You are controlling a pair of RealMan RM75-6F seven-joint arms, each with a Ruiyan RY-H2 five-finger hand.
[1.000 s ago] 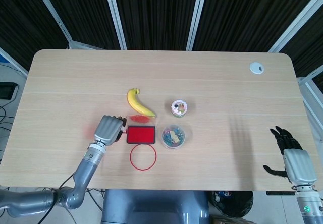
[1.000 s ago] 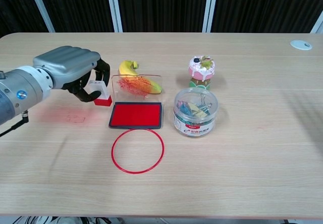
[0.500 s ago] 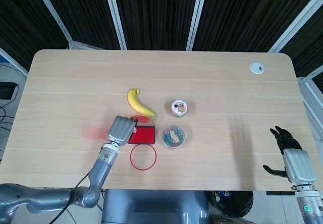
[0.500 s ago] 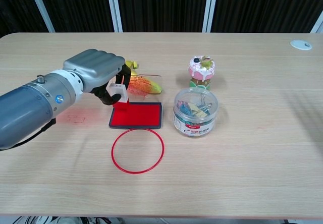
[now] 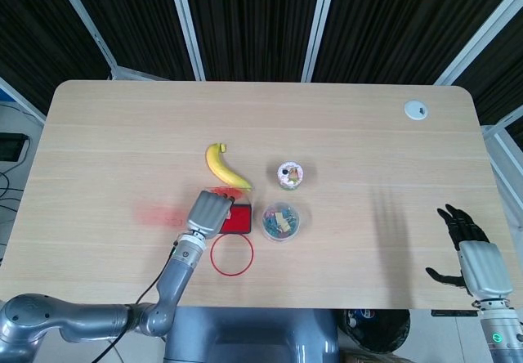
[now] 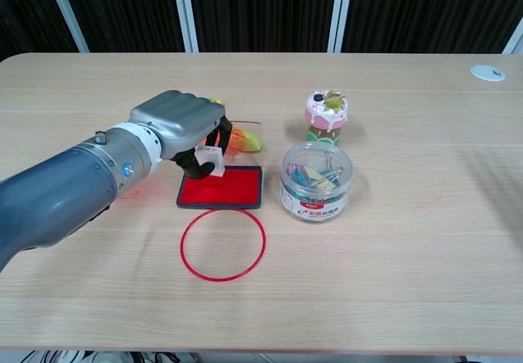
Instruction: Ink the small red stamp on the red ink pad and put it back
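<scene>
My left hand [image 6: 178, 124] [image 5: 208, 212] grips the small stamp [image 6: 210, 161], whose clear top shows between the fingers; its red base sits down on the left part of the red ink pad [image 6: 231, 187] [image 5: 240, 221]. The pad's clear lid [image 6: 242, 132] stands open behind it. In the head view the hand covers the stamp and the pad's left half. My right hand [image 5: 471, 247] is far off at the table's right front edge, fingers spread, holding nothing.
A banana [image 5: 221, 166] lies just behind the pad. A clear tub of clips [image 6: 316, 181] stands right of the pad, a small cake-shaped jar [image 6: 326, 110] behind it. A red ring [image 6: 223, 244] lies in front of the pad. A red smear [image 5: 158, 214] marks the table left of the hand.
My left hand has carried the stamp rightward from beside the pad to over it and lowered it onto the pad's left part. The right hand has not moved.
</scene>
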